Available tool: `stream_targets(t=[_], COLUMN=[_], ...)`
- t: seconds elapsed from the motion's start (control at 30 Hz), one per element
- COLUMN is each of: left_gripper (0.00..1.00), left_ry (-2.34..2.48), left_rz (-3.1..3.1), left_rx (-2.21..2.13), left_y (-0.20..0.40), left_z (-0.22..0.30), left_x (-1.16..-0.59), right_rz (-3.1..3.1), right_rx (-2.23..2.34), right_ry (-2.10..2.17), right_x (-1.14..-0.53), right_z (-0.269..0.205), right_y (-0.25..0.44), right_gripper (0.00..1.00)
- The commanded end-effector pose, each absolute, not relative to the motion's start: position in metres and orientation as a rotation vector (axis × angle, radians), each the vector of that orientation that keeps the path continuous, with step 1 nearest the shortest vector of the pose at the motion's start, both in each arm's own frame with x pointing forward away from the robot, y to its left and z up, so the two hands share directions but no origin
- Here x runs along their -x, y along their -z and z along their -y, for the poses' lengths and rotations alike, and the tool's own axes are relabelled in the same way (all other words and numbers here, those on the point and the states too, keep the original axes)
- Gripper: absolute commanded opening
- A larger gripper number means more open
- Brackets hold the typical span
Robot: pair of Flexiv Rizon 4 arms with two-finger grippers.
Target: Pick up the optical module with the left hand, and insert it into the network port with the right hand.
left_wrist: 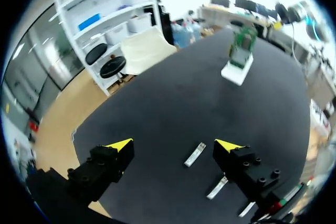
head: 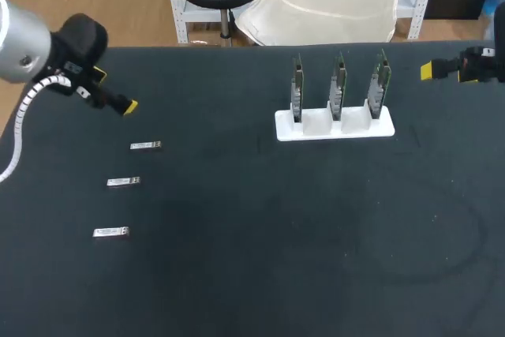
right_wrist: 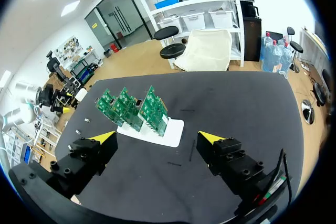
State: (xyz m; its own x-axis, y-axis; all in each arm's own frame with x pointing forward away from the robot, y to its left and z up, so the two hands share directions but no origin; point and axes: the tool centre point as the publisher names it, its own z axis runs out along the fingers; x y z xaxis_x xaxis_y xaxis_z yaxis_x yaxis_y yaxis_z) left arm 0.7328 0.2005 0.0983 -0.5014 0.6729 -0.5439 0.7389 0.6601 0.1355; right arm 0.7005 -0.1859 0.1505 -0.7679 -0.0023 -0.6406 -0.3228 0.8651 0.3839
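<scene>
- The left fingers (left_wrist: 119,145) stand wide apart with nothing between them, above the counter (head: 252,274) near its 10 o'clock corner.
- Three optical modules lie flat in a column on the counter's 9 o'clock side, each apart from the next: the far module (head: 146,145), the middle module (head: 123,182) and the near module (head: 110,232).
- The far module lies at about 5 o'clock from the left fingers, untouched.
- A white holder (head: 334,127) sits towards 1 o'clock, with three green boards (head: 338,84) upright in a row.
- The right fingers (right_wrist: 211,138) are also spread wide and empty, at the counter's 2 o'clock edge, at 3 o'clock from the boards and apart from them.
</scene>
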Motion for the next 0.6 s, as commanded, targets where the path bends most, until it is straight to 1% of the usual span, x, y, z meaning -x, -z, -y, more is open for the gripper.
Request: stream_targets(t=[0.03, 0.3, 0.6], left_gripper=[1.00, 1.00, 1.00], left_ry=[-0.013, -0.093, -0.154], left_rz=[-2.273, -2.265, -2.253], left_rx=[-1.650, -1.899, -2.006], left_y=[-0.085, -0.055, -0.038], left_z=[-0.201, -0.203, -0.197], left_x=[-0.747, -0.746, -0.734], right_rz=[-2.376, -2.376, -2.376], right_rx=[0.231, 0.231, 0.231], right_ry=[-0.633, -0.633, -0.633], right_x=[-0.700, -0.700, -0.700], right_z=[0.185, 0.185, 0.185], right_y=[-0.151, -0.151, -0.151], right_gripper=[1.00, 1.00, 1.00])
